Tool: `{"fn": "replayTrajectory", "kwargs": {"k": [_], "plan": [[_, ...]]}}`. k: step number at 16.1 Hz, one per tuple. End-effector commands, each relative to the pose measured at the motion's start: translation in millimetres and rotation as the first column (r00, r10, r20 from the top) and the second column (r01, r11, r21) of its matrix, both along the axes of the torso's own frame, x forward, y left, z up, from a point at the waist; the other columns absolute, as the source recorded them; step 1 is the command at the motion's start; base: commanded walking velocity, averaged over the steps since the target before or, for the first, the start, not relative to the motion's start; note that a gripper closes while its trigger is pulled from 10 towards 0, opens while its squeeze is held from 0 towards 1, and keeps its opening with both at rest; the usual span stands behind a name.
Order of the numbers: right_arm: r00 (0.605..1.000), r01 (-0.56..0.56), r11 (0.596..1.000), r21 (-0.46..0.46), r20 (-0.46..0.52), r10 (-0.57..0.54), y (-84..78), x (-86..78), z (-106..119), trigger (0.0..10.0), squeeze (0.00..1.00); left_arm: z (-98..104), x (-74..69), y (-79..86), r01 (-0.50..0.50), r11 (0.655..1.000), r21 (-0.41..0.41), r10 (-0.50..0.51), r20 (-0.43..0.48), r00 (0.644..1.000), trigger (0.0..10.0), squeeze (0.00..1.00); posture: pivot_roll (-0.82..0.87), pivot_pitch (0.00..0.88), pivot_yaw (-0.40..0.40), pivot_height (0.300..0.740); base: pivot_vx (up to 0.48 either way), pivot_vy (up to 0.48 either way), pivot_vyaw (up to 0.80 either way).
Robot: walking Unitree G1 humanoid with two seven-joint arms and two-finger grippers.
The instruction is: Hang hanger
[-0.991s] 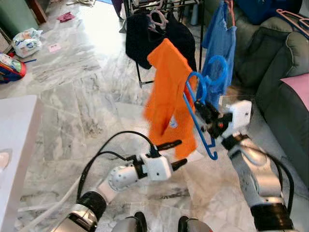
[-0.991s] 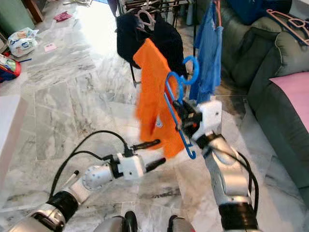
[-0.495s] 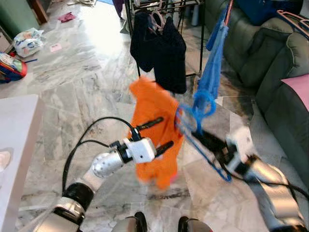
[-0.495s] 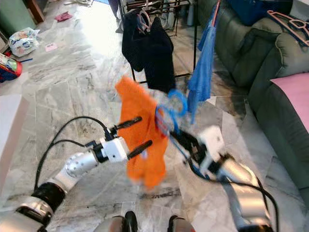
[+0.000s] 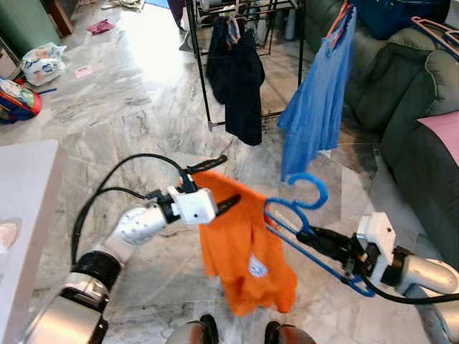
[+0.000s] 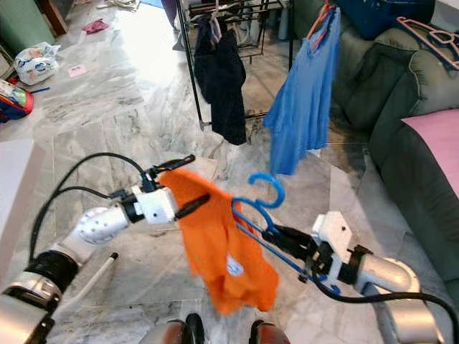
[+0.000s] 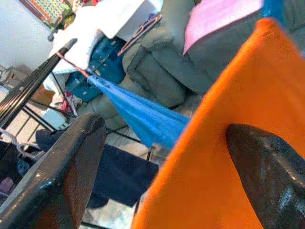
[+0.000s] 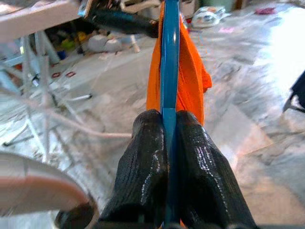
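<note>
Nearest to us, the right claw (image 5: 324,240) is clamped on the upper part of a blue plastic clothes hanger (image 5: 297,215); in the right wrist view the two black fingers (image 8: 143,167) press against either side of that part. The hanger lies tilted, its hook turned up, and carries a bright orange short-sleeved shirt (image 5: 247,251) that droops from it toward the grey-veined marble floor (image 5: 107,122).

To the left of the hanger, our left claw (image 5: 215,183) has its fingers spread apart, astride the upper edge of the orange shirt; the left wrist view shows orange cloth between the two fingers (image 7: 57,176), though we cannot tell whether either finger touches it. A black cable (image 5: 115,193) loops from the left arm.

Left of the hanger and well apart from it, the corner of a white worktop (image 5: 25,215) enters the head views.

Beyond the hanger stands a black metal clothes rack (image 5: 201,64). On it hang a black garment (image 5: 237,72) and, nearer to the hanger, a blue shirt (image 5: 319,107) on a red hanger. To the right of the blue plastic hanger is a dark green sofa (image 5: 401,93) with a pink cushion (image 5: 443,129).

Farthest back on the left, small items lie on the floor, among them a white plastic bag (image 5: 39,61).
</note>
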State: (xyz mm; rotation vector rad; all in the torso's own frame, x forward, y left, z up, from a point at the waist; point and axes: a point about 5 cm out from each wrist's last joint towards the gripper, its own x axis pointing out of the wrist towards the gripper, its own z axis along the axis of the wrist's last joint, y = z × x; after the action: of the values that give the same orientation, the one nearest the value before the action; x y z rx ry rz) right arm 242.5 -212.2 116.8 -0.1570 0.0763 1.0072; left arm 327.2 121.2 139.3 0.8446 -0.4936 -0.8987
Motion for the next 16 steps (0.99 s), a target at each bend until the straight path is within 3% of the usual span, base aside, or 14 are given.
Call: {"fn": "replayTrajectory", "kwargs": {"k": [1,3,7,8,10,11,12,13,14,16], "plan": [[0.996,-0.084,0.996,-0.002,0.030,0.084,5.6,-4.0,9,10.0,0.00,-3,0.0,4.0,0.004,0.999,0.048,-0.004,-0.005,1.000,10.0,1.00,-0.06,0.204,0.074,0.740,0.000,0.000,0.00],[0.993,-0.119,0.992,-0.042,0.015,0.120,1.6,-7.0,9,10.0,0.00,-3,1.2,8.3,0.018,0.995,0.101,-0.017,-0.006,1.000,10.0,1.00,-0.05,0.204,0.074,0.740,0.000,0.000,0.00],[0.986,-0.160,0.973,-0.166,0.017,0.165,-7.7,-7.3,11,10.0,0.00,-11,0.6,19.5,0.083,0.969,0.232,-0.059,-0.109,0.992,10.0,1.00,-0.05,0.205,0.079,0.740,0.000,0.000,0.00],[0.984,-0.165,0.963,-0.212,0.032,0.175,-8.8,-6.2,12,10.0,0.00,-14,0.4,20.1,0.108,0.957,0.268,-0.071,-0.142,0.987,10.0,0.91,-0.05,0.206,0.080,0.740,0.000,0.000,0.00],[0.982,-0.149,0.955,-0.257,0.072,0.173,-9.5,-1.6,14,10.0,0.00,-17,1.7,20.0,0.128,0.946,0.297,-0.069,-0.200,0.977,9.5,0.00,-0.06,0.206,0.079,0.740,0.000,0.000,0.00],[0.979,-0.146,0.950,-0.276,0.096,0.179,-7.9,0.5,16,10.0,0.00,-18,3.3,18.0,0.132,0.948,0.289,-0.064,-0.234,0.970,3.7,0.00,-0.06,0.206,0.080,0.740,0.000,0.000,0.00],[0.976,-0.147,0.946,-0.288,0.113,0.186,-6.3,1.4,18,10.0,0.00,-18,3.5,15.9,0.148,0.946,0.289,-0.074,-0.251,0.965,3.4,0.00,-0.06,0.207,0.082,0.740,0.000,0.000,0.00],[0.975,-0.147,0.945,-0.292,0.120,0.189,-5.5,1.9,18,10.0,0.00,-18,3.6,14.4,0.153,0.946,0.286,-0.080,-0.253,0.964,0.9,0.00,-0.06,0.207,0.082,0.740,0.000,0.000,0.00],[0.973,-0.146,0.943,-0.300,0.131,0.192,-4.8,3.2,20,10.0,0.00,-19,3.8,12.7,0.160,0.947,0.278,-0.083,-0.271,0.959,0.0,0.00,-0.06,0.208,0.084,0.740,0.000,0.000,0.00],[0.967,-0.154,0.933,-0.325,0.143,0.210,-4.4,5.1,21,10.0,0.00,-23,3.1,10.2,0.184,0.938,0.294,-0.090,-0.307,0.947,0.0,0.00,-0.07,0.210,0.086,0.740,0.000,0.000,0.00]]}}
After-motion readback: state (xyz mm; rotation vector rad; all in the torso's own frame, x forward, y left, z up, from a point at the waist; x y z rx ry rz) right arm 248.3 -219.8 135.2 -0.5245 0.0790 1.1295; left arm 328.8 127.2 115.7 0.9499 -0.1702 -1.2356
